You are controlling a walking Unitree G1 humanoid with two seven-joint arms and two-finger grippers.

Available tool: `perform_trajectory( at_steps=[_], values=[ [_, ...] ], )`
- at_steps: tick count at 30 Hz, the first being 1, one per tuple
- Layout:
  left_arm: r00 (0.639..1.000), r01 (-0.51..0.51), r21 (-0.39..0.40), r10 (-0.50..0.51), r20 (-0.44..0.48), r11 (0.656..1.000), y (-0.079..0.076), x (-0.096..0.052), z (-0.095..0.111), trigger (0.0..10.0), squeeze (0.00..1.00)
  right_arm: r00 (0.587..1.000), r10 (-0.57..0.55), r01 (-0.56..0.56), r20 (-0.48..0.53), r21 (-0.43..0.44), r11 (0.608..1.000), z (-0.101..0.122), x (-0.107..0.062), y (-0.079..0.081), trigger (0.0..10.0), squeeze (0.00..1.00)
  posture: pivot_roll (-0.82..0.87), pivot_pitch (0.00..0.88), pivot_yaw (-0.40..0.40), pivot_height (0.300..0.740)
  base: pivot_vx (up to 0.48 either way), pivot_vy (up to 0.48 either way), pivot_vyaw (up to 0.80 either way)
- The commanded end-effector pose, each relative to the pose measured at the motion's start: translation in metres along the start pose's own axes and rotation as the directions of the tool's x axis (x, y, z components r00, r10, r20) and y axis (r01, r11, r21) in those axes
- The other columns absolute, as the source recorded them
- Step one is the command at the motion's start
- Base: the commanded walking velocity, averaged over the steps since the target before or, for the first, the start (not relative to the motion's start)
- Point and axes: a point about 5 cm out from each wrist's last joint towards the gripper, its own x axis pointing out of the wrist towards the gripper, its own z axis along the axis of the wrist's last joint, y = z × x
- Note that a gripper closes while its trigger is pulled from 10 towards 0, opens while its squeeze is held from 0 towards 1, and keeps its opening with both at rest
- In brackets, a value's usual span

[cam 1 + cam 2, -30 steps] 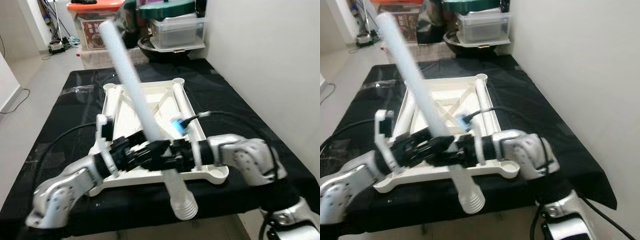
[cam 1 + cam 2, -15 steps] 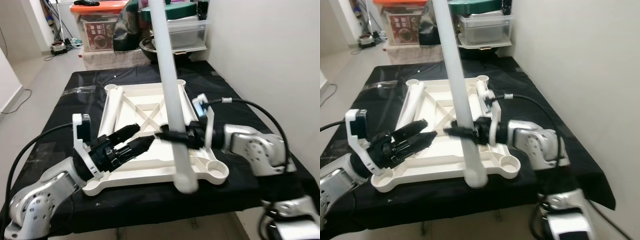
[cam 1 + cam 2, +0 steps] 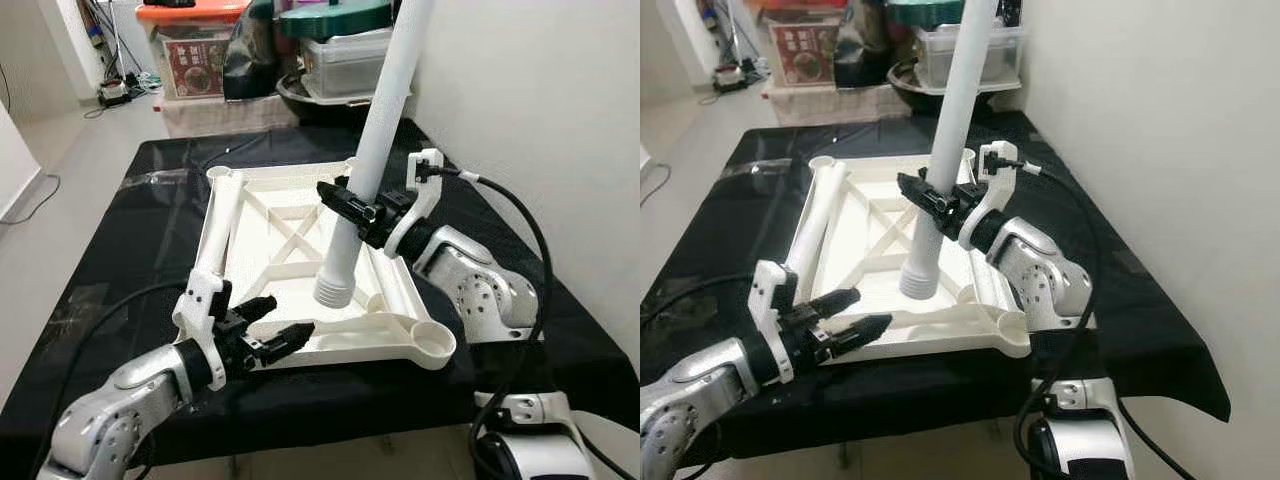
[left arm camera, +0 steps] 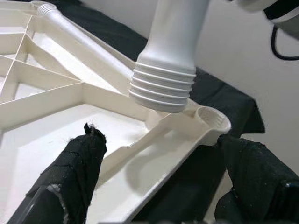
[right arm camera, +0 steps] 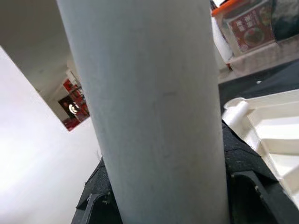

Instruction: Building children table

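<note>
The right gripper is clamped around a white table leg, holding it near upright with its threaded end hanging just above the inverted white tabletop on the black-covered table. The left gripper stands spread and empty beside the tabletop's near edge — its fingers apart, touching nothing, below the threaded end

You're getting bright, even room light; glare is washing out the right wrist view's 8 o'clock corner, its close pole blurring.
</note>
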Motion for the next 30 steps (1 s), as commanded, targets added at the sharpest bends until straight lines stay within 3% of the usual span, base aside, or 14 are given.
perform_trajectory(
  at_steps=[1,4,6,9,16,23,24,27,28,30],
  values=[
    [1.000,-0.016,0.022,0.017,-0.020,1.000,0.003,-0.002,-0.001,10.0,0.00,0.999,0.018,-0.017,0.031,-0.023,1.000,0.007,0.002,0.005,0.0,0.00,-0.01,0.000,-0.018,0.740,0.000,0.000,0.00],
    [0.998,-0.053,0.106,0.056,-0.022,0.993,0.010,0.009,0.001,10.0,0.00,0.988,0.144,-0.144,0.055,0.007,0.990,0.000,0.014,0.034,0.0,0.00,-0.02,0.000,-0.008,0.740,0.000,0.000,0.00],
    [0.998,-0.068,0.123,0.069,-0.010,0.990,0.012,0.012,0.003,10.0,0.00,0.981,0.185,-0.186,0.054,0.014,0.982,-0.003,0.016,0.043,0.0,0.00,-0.02,0.000,-0.009,0.740,0.000,0.000,0.00],
    [0.998,-0.068,0.123,0.069,-0.010,0.990,0.012,0.012,0.003,10.0,0.00,0.981,0.185,-0.186,0.054,0.014,0.982,-0.003,0.016,0.043,0.0,0.00,-0.02,0.000,-0.009,0.740,0.000,0.000,0.00],
    [0.998,-0.052,0.137,0.048,0.033,0.989,0.011,0.028,0.006,10.0,0.00,0.964,0.262,-0.265,0.050,0.039,0.964,-0.017,0.022,0.068,0.0,0.00,-0.02,0.000,-0.004,0.740,0.000,0.000,0.00],
    [0.999,-0.021,0.139,0.017,0.032,0.990,0.007,0.034,0.004,10.0,0.00,0.959,0.282,-0.284,0.044,0.052,0.958,-0.023,0.022,0.075,0.0,0.00,-0.03,0.000,0.000,0.740,0.000,0.000,0.00],
    [0.999,-0.006,0.135,0.002,0.033,0.991,0.005,0.035,0.003,1.7,0.00,0.957,0.286,-0.288,0.041,0.054,0.956,-0.024,0.022,0.077,0.0,0.00,-0.03,0.000,-0.003,0.740,0.000,0.000,0.00],
    [0.999,-0.006,0.135,0.002,0.033,0.991,0.005,0.035,0.003,1.7,0.00,0.957,0.286,-0.288,0.041,0.054,0.956,-0.024,0.022,0.077,0.0,0.00,-0.03,0.000,-0.003,0.740,0.000,0.000,0.00],
    [0.999,0.007,0.133,-0.012,0.034,0.991,0.004,0.035,0.002,0.0,0.00,0.957,0.288,-0.290,0.039,0.057,0.955,-0.025,0.022,0.078,0.0,0.00,-0.03,0.000,-0.003,0.740,0.000,0.000,0.00],
    [1.000,0.015,0.137,-0.018,0.023,0.990,0.003,0.034,-0.002,0.0,0.00,0.957,0.289,-0.291,0.041,0.056,0.955,-0.025,0.022,0.078,0.0,0.00,-0.03,0.000,-0.003,0.740,0.000,0.000,0.00]
  ],
)
